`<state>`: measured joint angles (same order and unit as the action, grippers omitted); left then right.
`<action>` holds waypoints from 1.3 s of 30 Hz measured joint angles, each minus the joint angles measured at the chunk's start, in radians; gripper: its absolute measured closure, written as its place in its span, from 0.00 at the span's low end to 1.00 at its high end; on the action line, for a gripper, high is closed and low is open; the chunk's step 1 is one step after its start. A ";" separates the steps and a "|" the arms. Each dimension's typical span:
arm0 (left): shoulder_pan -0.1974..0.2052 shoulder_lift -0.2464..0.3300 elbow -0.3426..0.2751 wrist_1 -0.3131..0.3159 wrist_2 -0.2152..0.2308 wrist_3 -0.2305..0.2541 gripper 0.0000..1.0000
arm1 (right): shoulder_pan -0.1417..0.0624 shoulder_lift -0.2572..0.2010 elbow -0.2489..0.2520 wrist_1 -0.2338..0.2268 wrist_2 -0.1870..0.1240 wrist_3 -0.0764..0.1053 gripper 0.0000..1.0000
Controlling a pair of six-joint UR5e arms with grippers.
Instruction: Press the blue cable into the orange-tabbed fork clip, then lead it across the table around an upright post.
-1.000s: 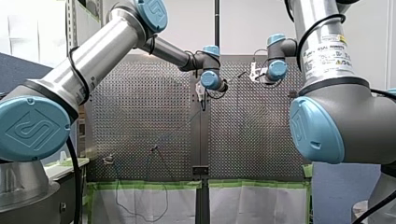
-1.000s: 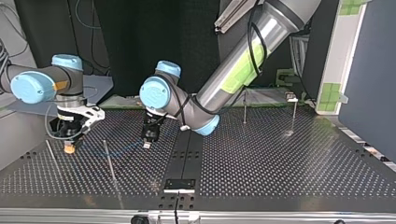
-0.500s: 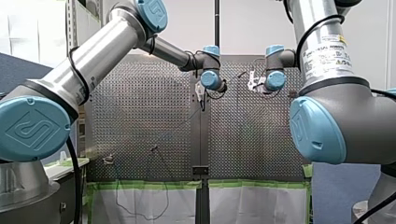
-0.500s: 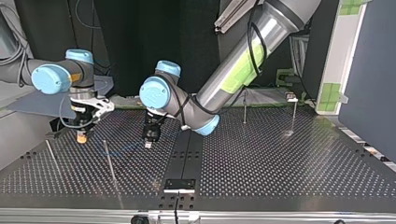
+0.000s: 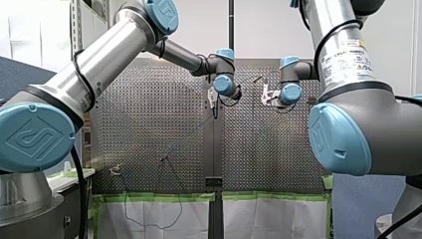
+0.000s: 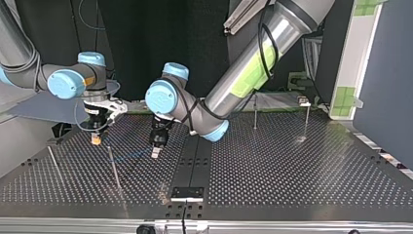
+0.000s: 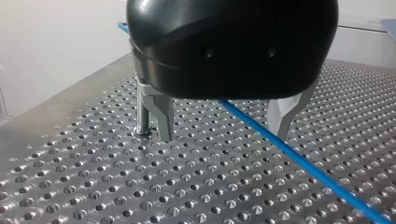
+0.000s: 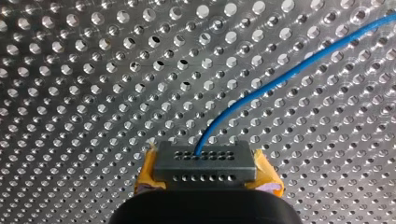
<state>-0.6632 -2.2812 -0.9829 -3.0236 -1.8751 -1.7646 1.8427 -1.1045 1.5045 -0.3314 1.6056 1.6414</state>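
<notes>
My left pincer (image 7: 224, 136) is spread wide, its metal fingers (image 7: 161, 116) straddling the blue cable (image 7: 299, 161). 1 upright post (image 7: 142, 114) stands just beside 1 finger. My right pincer (image 8: 204, 163), yellow pads, is pressed together on the cable. The cable is thin and nearly straight, running ahead of that pincer over the perforated counter (image 7: 93, 186).

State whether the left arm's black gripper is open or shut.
Open: the left gripper's metal fingers stand apart, the thin blue cable passing between them.

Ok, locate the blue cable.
At the top view's left, the blue cable runs over the perforated table between my left tool's open fingers, one end clamped in my right tool.
</notes>
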 joint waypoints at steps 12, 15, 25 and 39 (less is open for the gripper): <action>0.004 0.000 0.000 -0.012 -0.043 0.000 0.00 | 0.000 0.020 0.014 -0.020 0.005 -0.002 1.00; 0.004 0.000 0.000 -0.012 -0.062 0.000 0.00 | 0.000 0.024 0.027 -0.042 0.006 0.001 1.00; 0.007 0.000 0.000 -0.012 -0.093 -0.002 0.00 | -0.001 0.061 0.057 -0.075 0.026 0.003 1.00; 0.012 0.000 0.000 -0.016 -0.110 -0.002 0.00 | -0.008 0.133 0.098 -0.120 0.064 0.000 1.00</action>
<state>-0.6511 -2.2814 -0.9829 -3.0399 -1.9846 -1.7665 1.8345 -0.9718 1.6027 -0.4512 1.6700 1.6410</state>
